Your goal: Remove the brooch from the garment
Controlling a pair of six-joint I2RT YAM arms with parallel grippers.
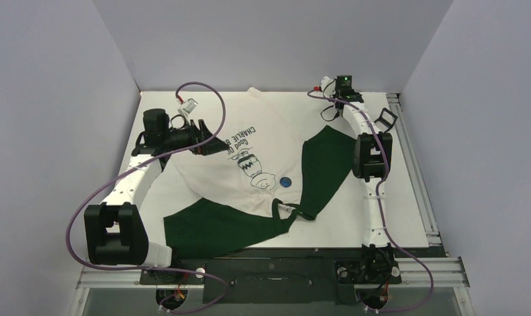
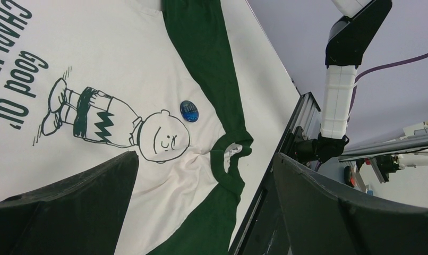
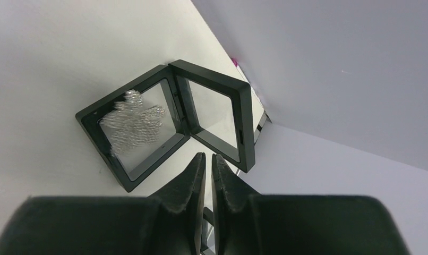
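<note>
1. Nearest my bases, the garment (image 1: 217, 178) lies flat on the bench (image 1: 335, 224). Its green collar and one green sleeve point toward 6 o'clock in the overhead view.
2. Just past the collar, at about 12 o'clock from it, sits the brooch (image 2: 189, 111). It is a small round blue badge on the white chest, beside the printed cartoon head. It looks pinned on, so the removal itself has not begun.
3. Farther in, at roughly 10 o'clock from the brooch, my left tool (image 2: 205, 156) is over the shirt's edge. It is released, with its fingers spread wide and nothing between them. Its wrist view looks across the print with the brooch close to centre.
4. Farthest out, toward the 1 o'clock corner of the bench, my right tool (image 3: 207, 156) is clenched on nothing, its tips nearly touching. It faces an open black display case (image 3: 177, 101) well apart from the shirt.
5. I judge this to be the approach step. Next, my left tool should travel toward 4 o'clock and come down over the brooch. It should narrow enough to catch the rim without pinching a fold of cloth.
6. The fabric will likely lift with the pull, so my right tool may need to come back and hold the shirt down.
</note>
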